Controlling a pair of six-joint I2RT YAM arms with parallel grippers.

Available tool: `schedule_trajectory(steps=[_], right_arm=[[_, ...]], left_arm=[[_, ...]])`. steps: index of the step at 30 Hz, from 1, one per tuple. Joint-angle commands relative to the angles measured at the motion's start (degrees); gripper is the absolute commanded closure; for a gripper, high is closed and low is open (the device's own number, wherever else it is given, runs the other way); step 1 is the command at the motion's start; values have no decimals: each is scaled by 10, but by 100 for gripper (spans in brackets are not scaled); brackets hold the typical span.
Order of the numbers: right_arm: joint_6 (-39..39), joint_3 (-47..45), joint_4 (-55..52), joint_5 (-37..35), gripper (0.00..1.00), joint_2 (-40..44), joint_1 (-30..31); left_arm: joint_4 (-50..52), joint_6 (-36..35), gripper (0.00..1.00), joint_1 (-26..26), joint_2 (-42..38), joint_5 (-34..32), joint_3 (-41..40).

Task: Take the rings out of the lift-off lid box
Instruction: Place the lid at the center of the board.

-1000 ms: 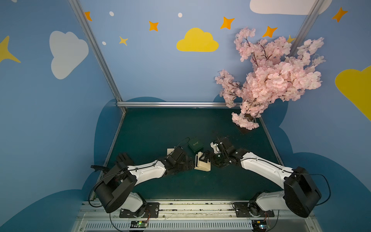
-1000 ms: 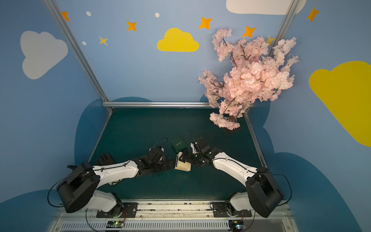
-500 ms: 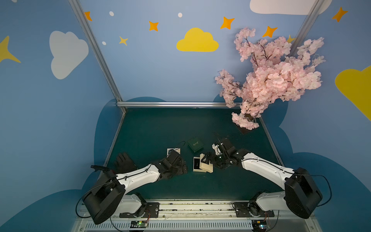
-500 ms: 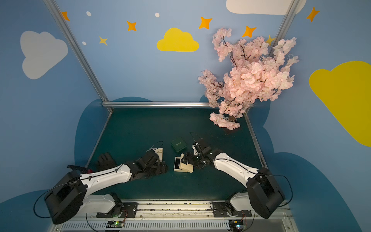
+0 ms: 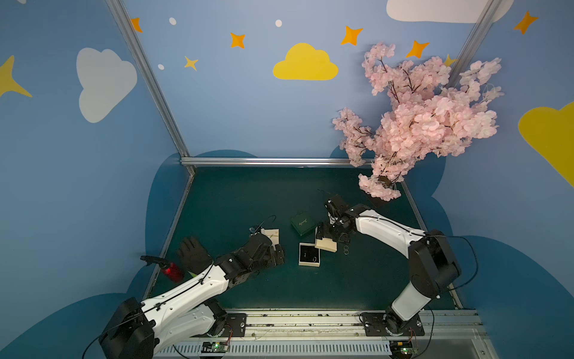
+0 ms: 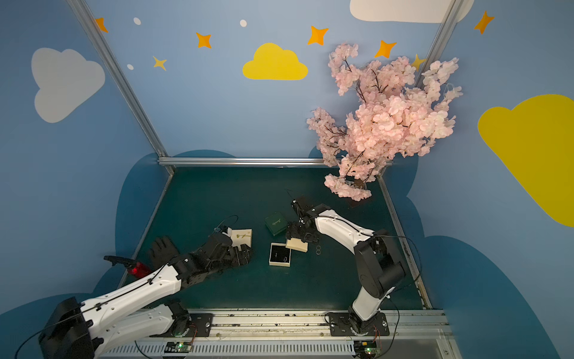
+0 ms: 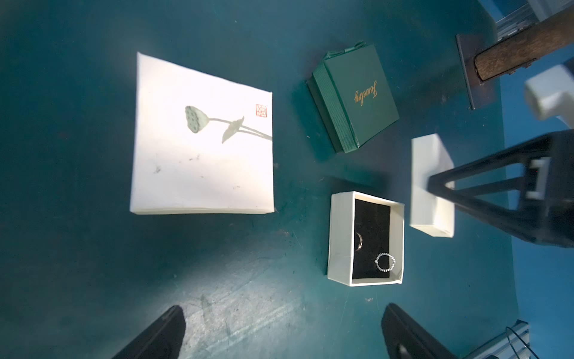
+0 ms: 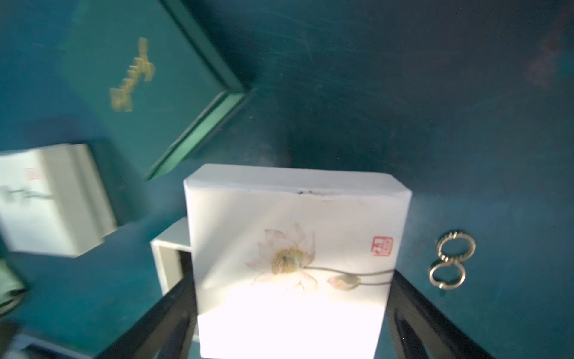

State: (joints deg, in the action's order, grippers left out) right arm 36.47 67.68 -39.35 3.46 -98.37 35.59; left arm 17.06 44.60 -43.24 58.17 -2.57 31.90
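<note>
The lift-off lid box (image 5: 300,255) (image 6: 271,255) (image 7: 340,236) stands open mid-mat, a cream base with a black insert. Two thin silvery rings (image 7: 385,262) lie inside it. Two more rings (image 5: 345,249) (image 6: 318,250) (image 8: 452,261) lie on the mat just right of the box. Its lid (image 5: 325,244) (image 6: 297,245) (image 8: 292,217), cream with a lotus flower, hangs tilted beside the base. My right gripper (image 5: 324,237) (image 8: 292,310) is shut on it, one finger on each side. My left gripper (image 5: 278,255) (image 7: 282,332) is open and empty, left of the box.
A closed green jewelry box (image 5: 303,222) (image 7: 354,99) lies behind the open box. Another cream box (image 5: 271,234) (image 7: 202,140) sits by my left wrist. A black glove (image 5: 192,255) and red bottle (image 5: 170,270) are front left. A pink blossom tree (image 5: 419,124) stands back right.
My left arm has drawn back to the left, away from the box. The right gripper has carried the lid off to the right, uncovering the base and its rings.
</note>
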Motion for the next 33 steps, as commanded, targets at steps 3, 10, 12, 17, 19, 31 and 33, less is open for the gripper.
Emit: schedule_trajectory(steps=[3,10,12,17,19,31,33], right_arm=[[-25,22,-26,-28,5,4,1],[-33,54,-108,-116,5,10,3],[-31,42,-100,-103,6,28,5],[2,-16,-56,-38,18,83,22],[23,-44,-31,-14,27,105,35],[90,-94,44,40,70,103,97],[90,-84,45,43,69,87,105]], left_arm=[[12,-4,0,3,-3,-13,-6],[3,-13,0,6,17,-14,1],[-1,-16,0,7,30,-12,10],[-15,-34,0,9,73,0,39],[-28,-39,0,9,90,8,50],[-45,-53,2,13,177,65,104],[-57,-42,2,13,178,76,94]])
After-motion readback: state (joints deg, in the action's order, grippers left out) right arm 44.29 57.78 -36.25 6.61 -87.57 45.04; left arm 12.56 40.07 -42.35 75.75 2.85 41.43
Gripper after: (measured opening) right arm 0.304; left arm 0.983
